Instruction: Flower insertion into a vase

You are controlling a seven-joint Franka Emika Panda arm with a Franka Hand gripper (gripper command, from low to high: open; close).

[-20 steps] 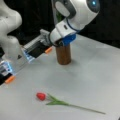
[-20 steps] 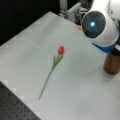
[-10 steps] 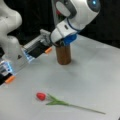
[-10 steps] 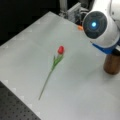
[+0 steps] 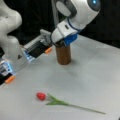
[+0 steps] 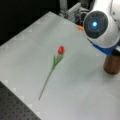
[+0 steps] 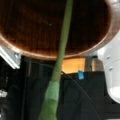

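In a front view the gripper [image 5: 60, 44] sits right on top of the brown vase [image 5: 63, 54], which stands upright near the top of the white table [image 5: 95, 75]. The arm hides the fingers, so I cannot tell if they are spread or pinching. A red tulip [image 5: 41, 96] lies flat on the table near this view's bottom, well apart from the vase. In a front view the arm's big round joint covers the gripper, and only the lower part of the vase [image 6: 112, 65] peeks out at the right, with the tulip [image 6: 60, 50] lying toward the left. In the wrist view a green stem [image 7: 62, 37] runs up into the dark mouth of the vase [image 7: 30, 27], close to the middle of the rim. The vase is tall and thin, so I think a sideways push from the arm could knock it over. The stem could also rub the rim and bend, or lean over and fall out.
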